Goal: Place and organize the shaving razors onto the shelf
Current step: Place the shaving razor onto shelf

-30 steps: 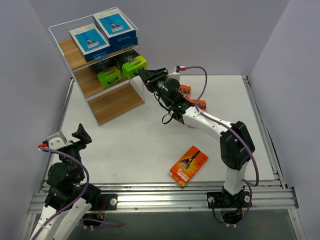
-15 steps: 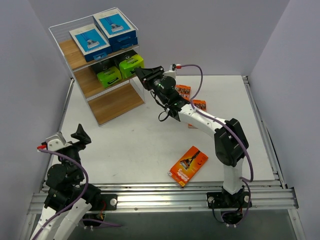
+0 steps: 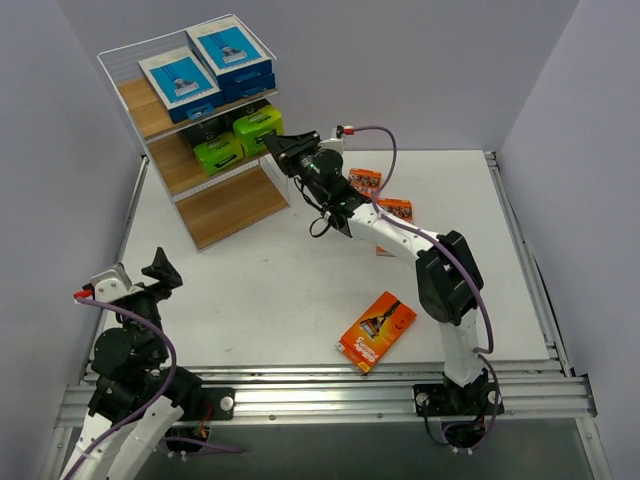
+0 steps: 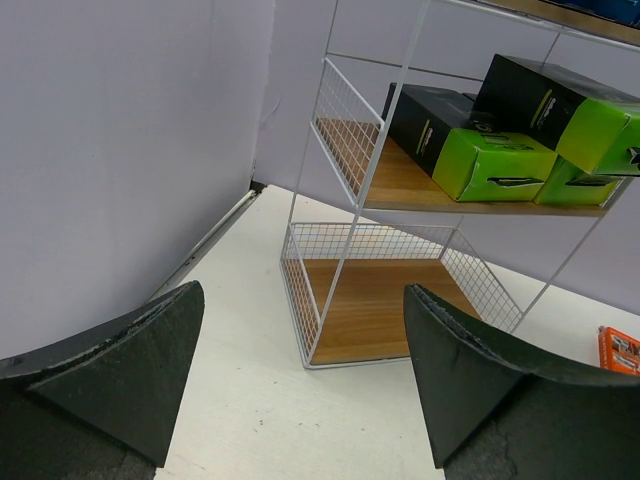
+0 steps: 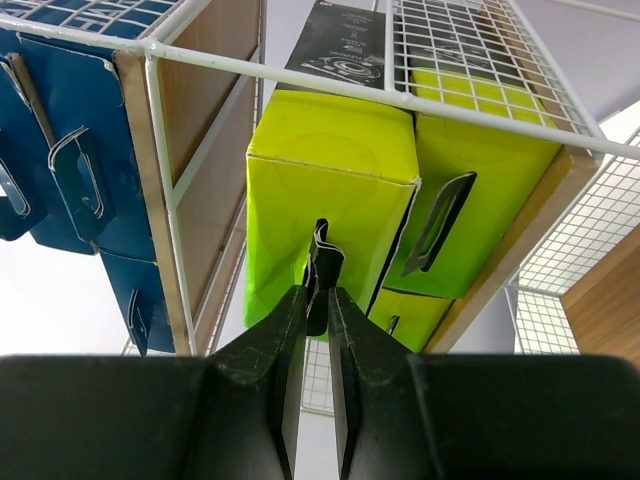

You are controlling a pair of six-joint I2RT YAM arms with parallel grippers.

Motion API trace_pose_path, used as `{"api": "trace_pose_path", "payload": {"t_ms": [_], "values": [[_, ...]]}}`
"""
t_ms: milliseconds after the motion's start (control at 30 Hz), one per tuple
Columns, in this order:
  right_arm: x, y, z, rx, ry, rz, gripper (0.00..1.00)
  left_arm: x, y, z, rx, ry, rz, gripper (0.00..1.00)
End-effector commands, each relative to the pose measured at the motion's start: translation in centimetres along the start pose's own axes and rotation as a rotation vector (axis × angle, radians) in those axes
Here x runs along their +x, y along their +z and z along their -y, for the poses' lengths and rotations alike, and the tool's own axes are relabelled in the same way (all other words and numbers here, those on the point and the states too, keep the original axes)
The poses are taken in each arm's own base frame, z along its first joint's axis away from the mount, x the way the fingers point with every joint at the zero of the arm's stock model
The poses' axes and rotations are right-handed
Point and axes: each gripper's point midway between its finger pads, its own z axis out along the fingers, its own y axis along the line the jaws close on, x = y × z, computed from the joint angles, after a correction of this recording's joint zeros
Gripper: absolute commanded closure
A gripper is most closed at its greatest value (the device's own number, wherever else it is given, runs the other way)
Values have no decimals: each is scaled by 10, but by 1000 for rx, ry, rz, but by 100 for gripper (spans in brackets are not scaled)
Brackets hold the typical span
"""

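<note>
My right pincer pinches shut on the black hang tab of a lime-ended razor pack, which sits on top of another on the middle board of the shelf; my left pincer gapes wide, holding nothing; an orange pack lies on the table.

We find open tabletop at centre and a bare bottom shelf board; lime-green packs fill the middle tier; an orange pack lies near right.
</note>
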Motion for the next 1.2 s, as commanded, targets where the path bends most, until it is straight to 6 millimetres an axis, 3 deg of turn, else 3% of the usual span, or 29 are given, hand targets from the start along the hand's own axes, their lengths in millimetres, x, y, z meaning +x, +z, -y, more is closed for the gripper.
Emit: {"api": "trace_pose_path", "payload": {"t_ms": [0,567,1167], "values": [[-9,5,-47,-131,32,20,89,-13,0,1,8,-28,33,11],[-8,24,-41,-142,59,17,88,-12,0,3,14,-20,29,11],[-9,31,-33,-137,68,12,88,-12,0,3,19,-20,32,11]]}}
